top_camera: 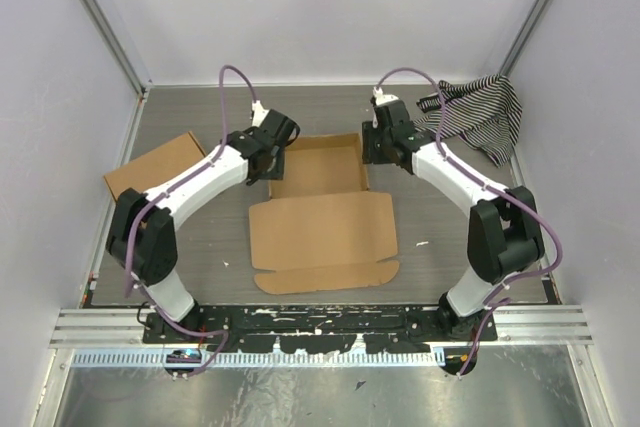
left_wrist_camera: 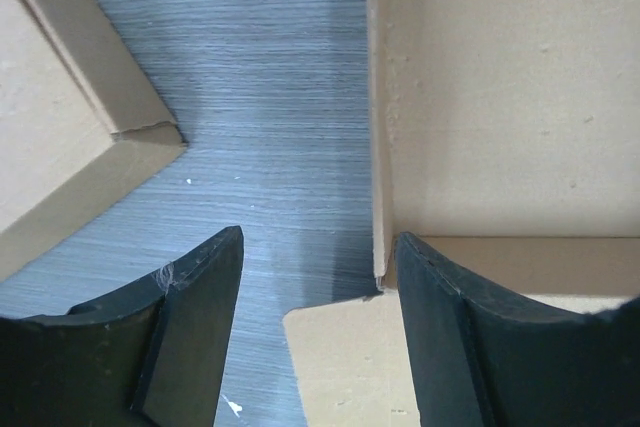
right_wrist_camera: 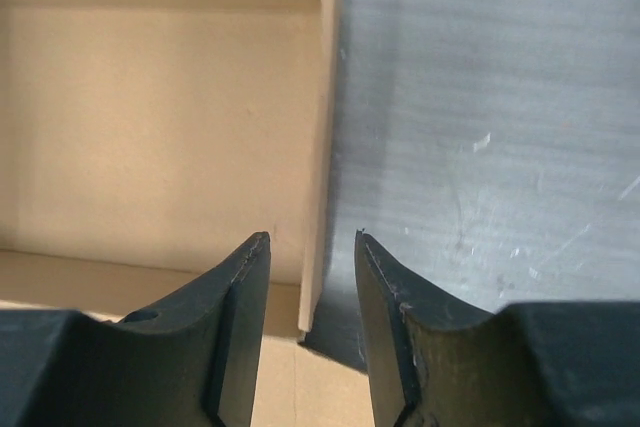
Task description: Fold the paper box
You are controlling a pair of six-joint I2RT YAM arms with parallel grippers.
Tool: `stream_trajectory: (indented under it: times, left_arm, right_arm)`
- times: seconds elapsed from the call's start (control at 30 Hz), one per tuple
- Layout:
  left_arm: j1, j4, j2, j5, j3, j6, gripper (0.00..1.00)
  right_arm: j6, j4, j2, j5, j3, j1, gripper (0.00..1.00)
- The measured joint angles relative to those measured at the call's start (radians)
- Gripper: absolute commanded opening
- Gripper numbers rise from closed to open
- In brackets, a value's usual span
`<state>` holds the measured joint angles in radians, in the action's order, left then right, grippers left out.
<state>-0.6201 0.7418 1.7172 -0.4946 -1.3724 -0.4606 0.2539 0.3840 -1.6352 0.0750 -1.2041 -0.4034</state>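
While both side walls (left_wrist_camera: 380,147) of the paper box (top_camera: 322,169) stand up, the left gripper (left_wrist_camera: 318,247) and right gripper (right_wrist_camera: 312,237) straddle them unclenched, so folding the flat lid (top_camera: 322,232) over seems next.

The paper box (top_camera: 320,229) lies between another box (top_camera: 155,162) and a cloth (top_camera: 485,112).

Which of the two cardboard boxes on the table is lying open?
The paper box in the middle: lid spread flat, tray exposed. The squarer cardboard box at the left looks closed.
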Motion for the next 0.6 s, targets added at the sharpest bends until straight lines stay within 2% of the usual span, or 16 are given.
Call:
stream_trajectory:
  times: [0.17,0.27,0.33,0.6]
  left_arm:
    - [0.013,0.002,-0.121,0.005,0.025,0.002,0.69]
    - [0.015,-0.004,-0.216,0.011,0.068,-0.002,0.69]
    - [0.015,-0.011,-0.276,0.021,0.109,-0.008,0.69]
    - [0.015,-0.027,-0.386,0.063,0.271,-0.024,0.68]
  right_arm:
    - [-0.108,-0.006,-0.075,-0.023,-0.183,0.002,0.48]
    - [-0.174,-0.026,-0.200,-0.040,-0.344,0.002,0.56]
    - [-0.225,-0.037,-0.281,-0.080,-0.418,0.002,0.57]
    - [-0.434,-0.076,-0.471,-0.278,-0.502,0.003,0.58]
